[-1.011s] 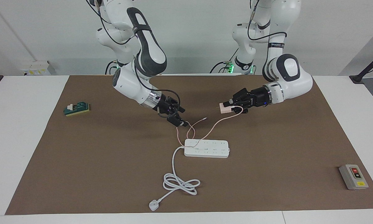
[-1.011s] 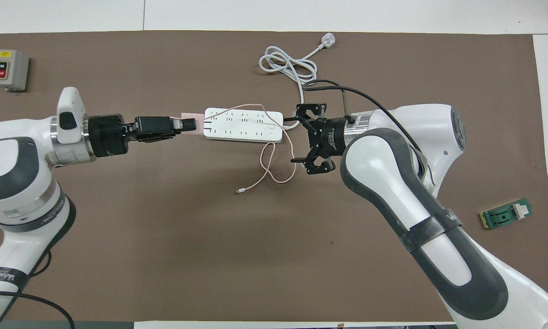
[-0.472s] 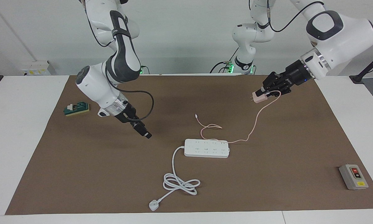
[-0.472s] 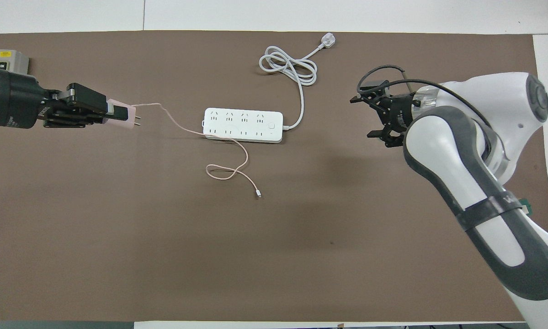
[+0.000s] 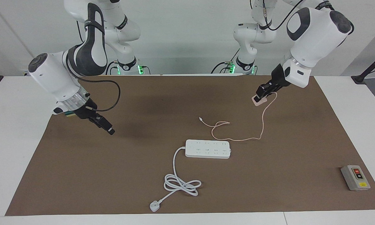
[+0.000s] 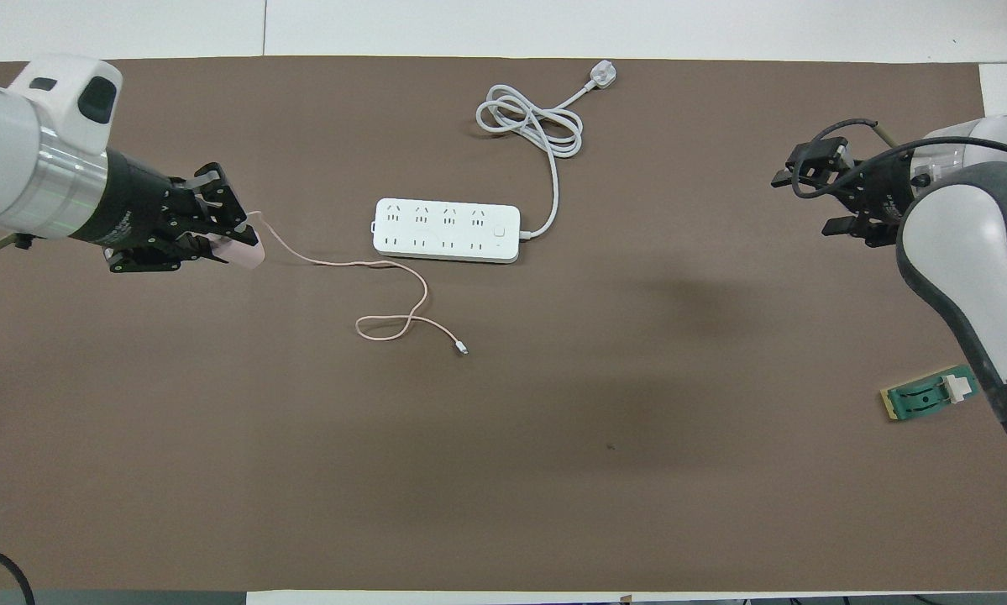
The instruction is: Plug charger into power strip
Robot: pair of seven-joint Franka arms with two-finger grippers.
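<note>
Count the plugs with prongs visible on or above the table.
2. The pink charger sits in the left claw, raised over the mat toward the left arm's end. The white plug ending the power strip's cord lies farthest from the robots.

The left claw grips the pink charger over the mat, its cable trailing beside the power strip.

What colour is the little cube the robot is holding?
Pale pink. The charger in the left gripper shows in the facing view; its thin cable is pink too.
</note>
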